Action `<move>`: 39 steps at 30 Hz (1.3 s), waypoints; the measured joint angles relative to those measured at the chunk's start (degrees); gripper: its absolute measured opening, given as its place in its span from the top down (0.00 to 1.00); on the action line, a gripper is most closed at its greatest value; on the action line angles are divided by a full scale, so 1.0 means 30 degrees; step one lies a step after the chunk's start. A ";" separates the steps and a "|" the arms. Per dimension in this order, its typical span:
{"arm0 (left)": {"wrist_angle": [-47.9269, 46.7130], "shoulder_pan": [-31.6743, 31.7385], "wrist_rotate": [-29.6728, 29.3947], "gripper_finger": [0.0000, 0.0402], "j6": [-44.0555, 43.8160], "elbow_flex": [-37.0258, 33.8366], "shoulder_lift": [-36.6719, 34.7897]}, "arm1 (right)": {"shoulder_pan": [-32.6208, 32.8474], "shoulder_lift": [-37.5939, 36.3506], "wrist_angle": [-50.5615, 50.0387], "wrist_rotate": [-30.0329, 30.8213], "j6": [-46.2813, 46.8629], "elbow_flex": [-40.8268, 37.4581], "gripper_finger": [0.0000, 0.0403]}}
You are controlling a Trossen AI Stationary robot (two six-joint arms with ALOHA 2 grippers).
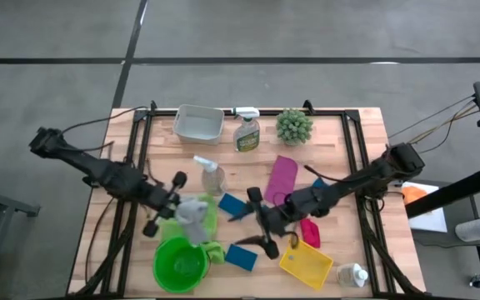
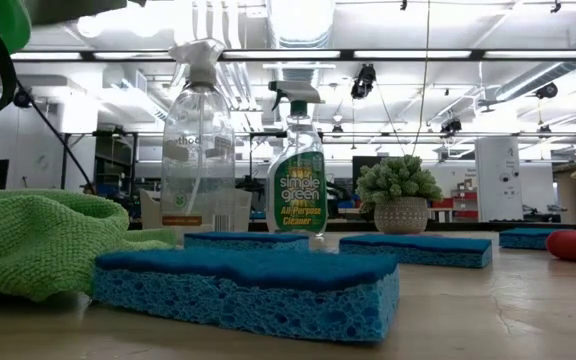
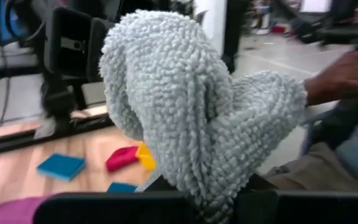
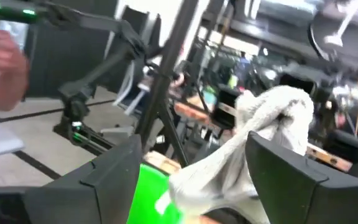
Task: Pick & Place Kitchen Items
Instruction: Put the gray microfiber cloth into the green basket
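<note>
Grey cloth hangs pinched in the left claw, lifted above the green cloth near the front left part of the bench. In the left wrist view the nubbly grey fabric fills the frame, bunched between that arm's pressed-together fingers. The right claw sits at the middle of the bench toward the front edge, its two fingers spread apart and gripping nothing; past them its own camera sees the grey cloth held by the other arm.

A green bowl rests at the front edge, left of centre, with a blue sponge just beside it and another blue sponge nearer the middle. A pink cloth lies toward the centre, a red item beside the right arm, a yellow tray near the front right, and a small white bottle at the front right corner. Along the back edge stand a grey tub, a spray bottle with a green label and a potted plant. A clear spray bottle stands closer to the middle.
</note>
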 joint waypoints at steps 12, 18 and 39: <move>-0.3115 -0.4972 -0.2511 0.98 0.0321 0.1152 -0.1043 | 0.0038 -0.1854 0.2123 0.0188 0.1192 -0.4882 0.53; -0.3470 -0.6468 -0.3277 0.98 -0.0443 0.1730 0.0149 | -0.0048 -0.3909 0.2213 0.1155 0.2927 -0.7976 0.62; -0.6658 -0.7085 -0.3917 0.98 -0.1455 0.3728 0.7381 | -0.0035 -0.5948 0.2156 0.1473 0.4680 -1.0610 0.69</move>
